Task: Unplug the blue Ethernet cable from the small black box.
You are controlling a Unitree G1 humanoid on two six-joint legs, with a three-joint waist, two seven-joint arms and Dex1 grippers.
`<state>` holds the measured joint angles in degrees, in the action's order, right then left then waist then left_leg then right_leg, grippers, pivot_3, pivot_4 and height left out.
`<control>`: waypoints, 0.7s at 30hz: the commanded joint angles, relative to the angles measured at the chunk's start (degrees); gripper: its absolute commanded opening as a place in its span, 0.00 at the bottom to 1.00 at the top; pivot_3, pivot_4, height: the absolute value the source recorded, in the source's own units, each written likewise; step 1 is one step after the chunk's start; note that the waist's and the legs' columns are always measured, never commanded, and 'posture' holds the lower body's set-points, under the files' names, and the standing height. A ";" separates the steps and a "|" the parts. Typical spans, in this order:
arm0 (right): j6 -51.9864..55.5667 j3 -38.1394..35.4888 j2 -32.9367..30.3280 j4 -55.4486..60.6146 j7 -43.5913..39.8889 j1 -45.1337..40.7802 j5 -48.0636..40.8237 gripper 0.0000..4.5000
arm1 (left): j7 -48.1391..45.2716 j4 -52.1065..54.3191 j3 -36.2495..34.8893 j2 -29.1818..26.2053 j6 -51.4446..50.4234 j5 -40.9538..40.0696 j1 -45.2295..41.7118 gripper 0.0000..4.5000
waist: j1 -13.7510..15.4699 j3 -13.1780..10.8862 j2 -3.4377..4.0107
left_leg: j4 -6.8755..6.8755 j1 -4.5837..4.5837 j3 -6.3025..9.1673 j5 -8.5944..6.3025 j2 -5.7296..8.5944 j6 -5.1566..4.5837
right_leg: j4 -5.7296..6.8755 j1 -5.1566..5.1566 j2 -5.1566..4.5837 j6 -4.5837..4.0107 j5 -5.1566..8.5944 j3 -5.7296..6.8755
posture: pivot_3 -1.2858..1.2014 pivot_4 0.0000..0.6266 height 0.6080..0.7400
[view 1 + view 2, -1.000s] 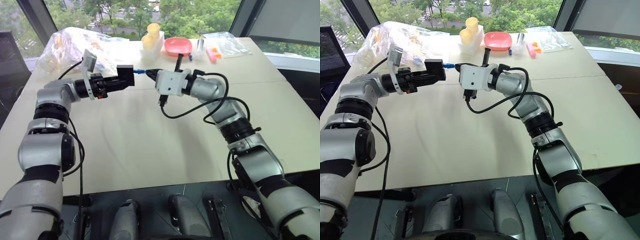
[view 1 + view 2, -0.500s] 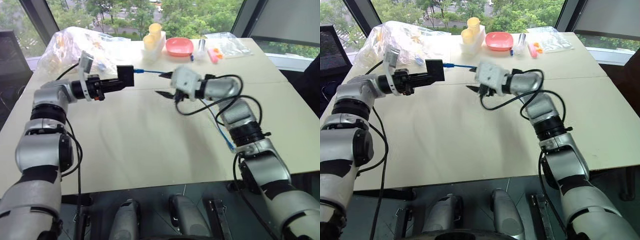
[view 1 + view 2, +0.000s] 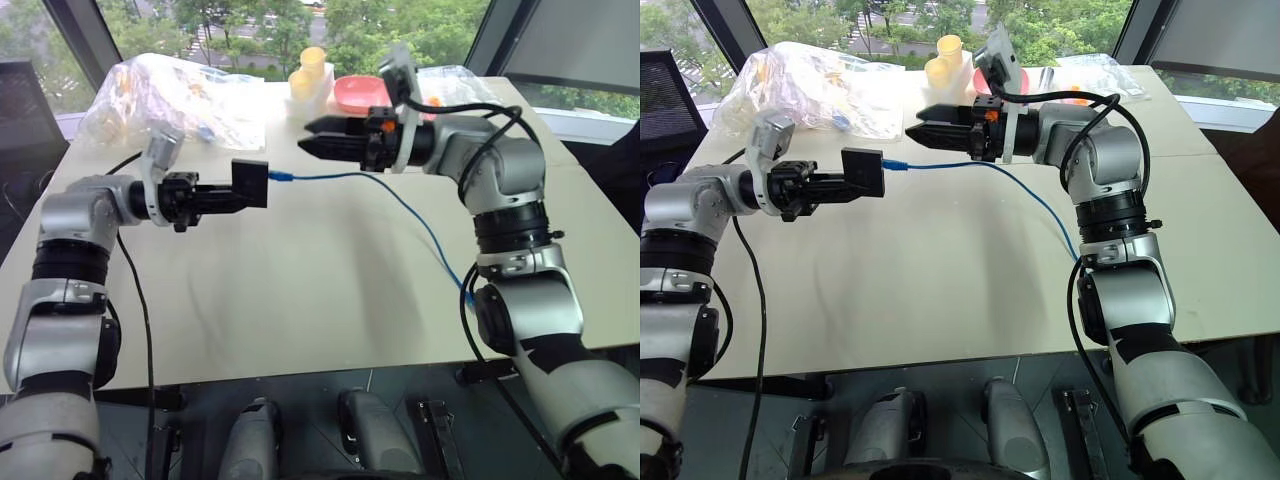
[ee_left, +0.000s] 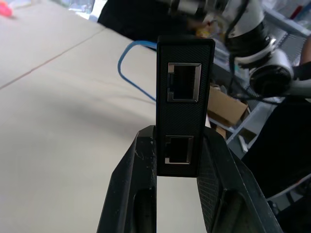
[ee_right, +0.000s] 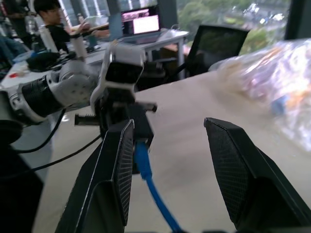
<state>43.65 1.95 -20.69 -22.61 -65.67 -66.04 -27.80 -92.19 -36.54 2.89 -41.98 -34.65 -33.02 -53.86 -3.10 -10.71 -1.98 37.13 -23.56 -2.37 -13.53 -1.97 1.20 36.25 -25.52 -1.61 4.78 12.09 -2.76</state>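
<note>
My left gripper (image 3: 230, 194) is shut on the small black box (image 3: 252, 183) and holds it level above the table. In the left wrist view the box (image 4: 184, 87) stands between my fingers (image 4: 141, 165) and shows two empty ports. The blue Ethernet cable (image 3: 400, 205) meets the box's far side with its plug (image 3: 284, 178), which looks seated there. From the plug the cable sags to the right and runs off the table's edge. My right gripper (image 3: 312, 140) hangs open above and to the right of the plug, clear of the cable (image 5: 150, 189).
Crumpled plastic bags (image 3: 170, 95) lie at the back left of the beige table (image 3: 300, 300). Yellow cups in a white holder (image 3: 308, 72), a red bowl (image 3: 355, 92) and a clear bag (image 3: 455, 85) stand along the far edge. A person (image 5: 48, 14) sits at a distant desk.
My right gripper opened, let go of the cable beside the box, rolled over and swung up and to the right. My left hand drew back with the box. The cable now sags free.
</note>
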 commanded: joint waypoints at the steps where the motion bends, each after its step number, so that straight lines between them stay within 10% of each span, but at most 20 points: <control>1: 2.24 0.43 0.59 4.75 -0.13 0.66 -1.92 0.53 | -0.31 3.68 0.48 -0.87 -0.43 -2.27 -1.03 0.12 | 0.36 0.00 0.00 | 0.00 -0.01 0.00 0.00 0.00 0.00 | -0.01 0.00 0.01 0.00 0.00 0.00 | 0.52 0.24 1.00; 21: 3.35 0.80 4.38 7.04 2.40 4.28 -3.76 0.53 | -0.31 4.02 0.62 -0.67 -1.46 -2.80 -2.34 0.12 | 0.56 0.00 0.00 | 0.01 -0.02 0.01 0.00 0.00 -0.01 | -0.03 -0.01 0.06 0.01 0.00 0.01 | 0.52 0.24 1.00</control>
<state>47.19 4.00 -16.53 -17.63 -63.43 -61.21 -30.20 -92.20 -33.18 5.07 -42.40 -35.95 -34.51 -54.24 -2.54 -10.70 -1.98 37.15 -23.58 -2.36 -13.54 -1.97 1.19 36.22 -25.53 -1.55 4.79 12.10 -2.76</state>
